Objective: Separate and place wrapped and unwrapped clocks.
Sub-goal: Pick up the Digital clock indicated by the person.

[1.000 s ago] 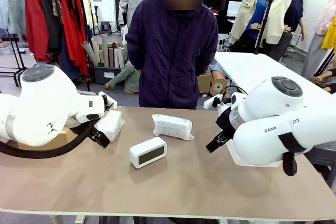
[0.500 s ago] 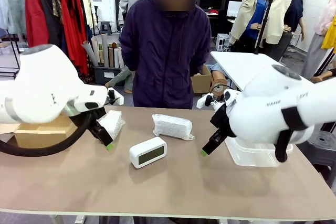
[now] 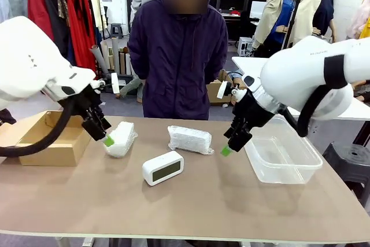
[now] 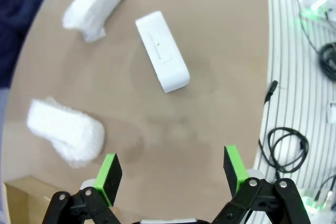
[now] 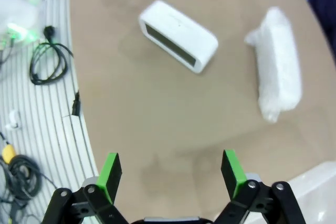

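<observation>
Bare clock (image 3: 163, 168) lies mid-surface (image 3: 202, 206), screen facing us. We see middle wrapped clock (image 3: 189, 139) just behind it, left wrapped clock (image 3: 120, 139) farther left, near cardboard box (image 3: 52, 140). Left gripper (image 4: 171, 166) open, empty, hanging just beside left wrapped clock. Right gripper (image 5: 170, 167) open, empty, above surface between middle wrapped clock and clear bin (image 3: 283, 157). Person (image 3: 179, 56) stands at far side.
</observation>
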Robot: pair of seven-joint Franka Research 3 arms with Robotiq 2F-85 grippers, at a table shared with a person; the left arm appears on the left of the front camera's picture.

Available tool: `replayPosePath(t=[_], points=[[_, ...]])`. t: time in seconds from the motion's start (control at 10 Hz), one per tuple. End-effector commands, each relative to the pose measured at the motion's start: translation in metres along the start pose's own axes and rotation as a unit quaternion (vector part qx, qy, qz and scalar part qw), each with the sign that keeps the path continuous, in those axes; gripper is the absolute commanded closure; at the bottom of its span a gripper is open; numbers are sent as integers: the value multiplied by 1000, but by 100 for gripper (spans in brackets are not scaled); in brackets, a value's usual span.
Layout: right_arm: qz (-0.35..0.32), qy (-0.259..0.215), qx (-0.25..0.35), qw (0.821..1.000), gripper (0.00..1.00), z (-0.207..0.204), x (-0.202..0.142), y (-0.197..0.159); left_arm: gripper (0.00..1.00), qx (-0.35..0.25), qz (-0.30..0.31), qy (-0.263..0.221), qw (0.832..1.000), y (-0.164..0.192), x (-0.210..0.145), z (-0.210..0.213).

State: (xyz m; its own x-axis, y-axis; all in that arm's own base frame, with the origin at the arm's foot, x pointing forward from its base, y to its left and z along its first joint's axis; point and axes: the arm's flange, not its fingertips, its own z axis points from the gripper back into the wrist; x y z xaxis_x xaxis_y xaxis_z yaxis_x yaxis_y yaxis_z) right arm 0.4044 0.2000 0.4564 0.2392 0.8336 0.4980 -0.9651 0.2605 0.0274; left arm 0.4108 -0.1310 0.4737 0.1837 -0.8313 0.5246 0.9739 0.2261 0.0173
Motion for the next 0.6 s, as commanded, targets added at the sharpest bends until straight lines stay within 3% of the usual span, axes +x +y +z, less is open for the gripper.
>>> replayPosePath(t=[0.0, 0.2, 0.3, 0.4, 0.5], points=[[61, -36, 25, 997, 0, 7, 5, -22, 0, -24, -71, -28, 997, 25, 0, 11], [83, -67, 11, 994, 0, 18, 14, -30, 0, -18, -96, -43, 994, 35, 6, 17], [68, -86, -13, 994, 0, 15, 13, -31, 0, 3, -61, -39, 997, 35, 8, 13], [70, -43, 2, 997, 0, 21, 13, -21, 0, -10, -89, -28, 996, 25, 6, 20], [70, -43, 2, 997, 0, 21, 13, -21, 0, -10, -89, -28, 996, 25, 6, 20]])
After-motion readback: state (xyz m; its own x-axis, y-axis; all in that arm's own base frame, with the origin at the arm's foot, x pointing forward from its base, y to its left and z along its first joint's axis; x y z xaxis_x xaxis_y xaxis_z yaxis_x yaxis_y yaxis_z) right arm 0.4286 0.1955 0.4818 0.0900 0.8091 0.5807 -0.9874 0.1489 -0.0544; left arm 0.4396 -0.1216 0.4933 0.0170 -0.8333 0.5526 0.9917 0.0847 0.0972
